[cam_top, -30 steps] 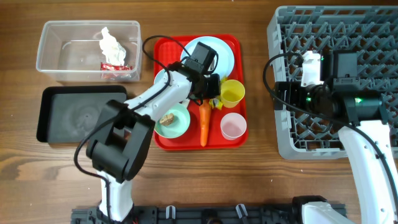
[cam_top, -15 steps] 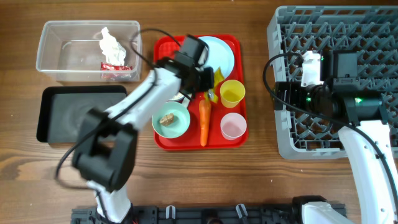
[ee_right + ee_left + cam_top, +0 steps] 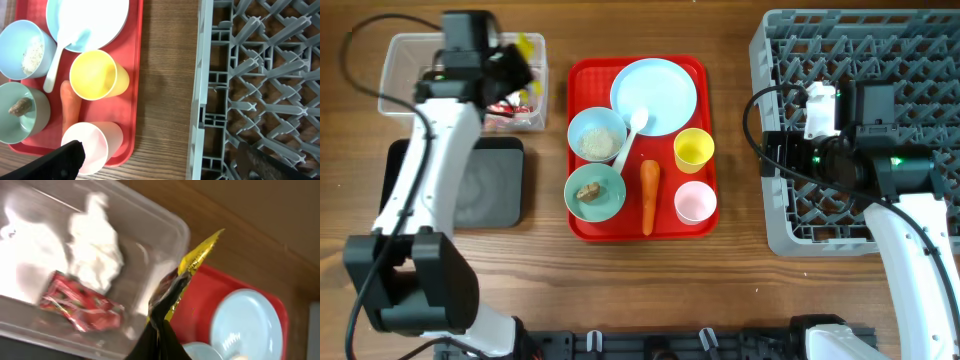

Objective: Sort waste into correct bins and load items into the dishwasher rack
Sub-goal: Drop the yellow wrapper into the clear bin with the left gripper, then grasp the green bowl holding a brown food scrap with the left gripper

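Observation:
My left gripper (image 3: 512,62) is shut on a yellow snack wrapper (image 3: 528,45) and holds it over the right end of the clear tub (image 3: 395,95). In the left wrist view the wrapper (image 3: 200,255) hangs above the tub rim (image 3: 175,225); crumpled white tissue (image 3: 97,255) and a red wrapper (image 3: 82,310) lie inside. The plate (image 3: 653,95), spoon (image 3: 632,130), rice bowl (image 3: 597,133), bowl with the brown lump (image 3: 595,192), carrot (image 3: 649,195), yellow cup (image 3: 693,150) and pink cup (image 3: 695,202) sit on the red tray. My right gripper (image 3: 165,162) is open and empty at the rack's (image 3: 840,40) left edge.
The black tray (image 3: 410,190) lies in front of the clear tub, partly under my left arm. The red serving tray (image 3: 582,228) stands mid-table. A strip of bare wood (image 3: 167,75) separates the red tray from the rack (image 3: 260,75).
My left arm has swung from the red tray leftward to the clear tub, carrying the yellow wrapper. The right arm has not moved.

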Available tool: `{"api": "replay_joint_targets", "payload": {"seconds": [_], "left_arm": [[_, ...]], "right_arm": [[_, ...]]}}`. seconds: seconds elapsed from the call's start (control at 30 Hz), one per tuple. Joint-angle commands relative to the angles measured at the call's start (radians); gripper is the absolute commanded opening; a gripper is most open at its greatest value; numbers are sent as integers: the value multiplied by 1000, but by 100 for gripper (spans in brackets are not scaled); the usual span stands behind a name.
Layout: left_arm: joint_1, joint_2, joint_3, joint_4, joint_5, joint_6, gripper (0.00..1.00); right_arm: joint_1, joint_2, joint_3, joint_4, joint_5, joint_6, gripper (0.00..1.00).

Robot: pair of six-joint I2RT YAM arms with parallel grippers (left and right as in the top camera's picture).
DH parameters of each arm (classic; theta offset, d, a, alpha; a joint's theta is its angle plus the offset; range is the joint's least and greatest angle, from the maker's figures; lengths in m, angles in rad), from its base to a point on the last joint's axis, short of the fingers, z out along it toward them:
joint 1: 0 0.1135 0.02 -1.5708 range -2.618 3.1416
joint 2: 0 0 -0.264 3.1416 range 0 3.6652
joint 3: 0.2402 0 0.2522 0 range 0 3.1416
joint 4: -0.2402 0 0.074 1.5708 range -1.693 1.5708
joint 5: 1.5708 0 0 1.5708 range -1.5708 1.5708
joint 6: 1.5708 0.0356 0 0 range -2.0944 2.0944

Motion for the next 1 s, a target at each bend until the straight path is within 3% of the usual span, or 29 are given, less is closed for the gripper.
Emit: {"api": "replay_joint_targets", "payload": {"seconds": [0.0, 0.03, 0.07, 0.1, 0.13, 0.2, 0.4, 0.5, 0.63, 0.77, 0.9, 0.97], "left_arm": [[77, 18, 6, 32, -27, 57, 4], [94, 31, 6, 45, -27, 57, 4], [103, 42, 6, 55, -27, 57, 15], [111, 60, 6, 72, -27, 57, 37], [116, 77, 6, 87, -27, 57, 75], [117, 92, 6, 98, -27, 57, 100], [114, 92, 6, 80, 36, 58, 100], [102, 86, 6, 47, 169, 145, 100], [47, 74, 6, -47, 232, 188, 95], [-92, 69, 0, -304, 241, 183, 82], [-255, 69, -2, -455, 231, 177, 81], [-375, 69, -2, -486, 146, 169, 80]], "right_arm": [[5, 8, 9, 3, 16, -10, 100], [5, 8, 9, 3, 16, -10, 100], [5, 8, 9, 3, 16, -10, 100], [5, 8, 9, 3, 16, -10, 99], [5, 8, 9, 2, 16, -10, 99], [5, 8, 9, 2, 16, -10, 100], [5, 8, 9, 4, 16, -10, 99], [5, 8, 9, 10, 16, -10, 100], [5, 8, 9, 19, 16, -11, 100], [5, 8, 9, 21, 16, -10, 100], [5, 8, 9, 21, 16, -10, 100], [5, 8, 9, 21, 16, -10, 100]]}}
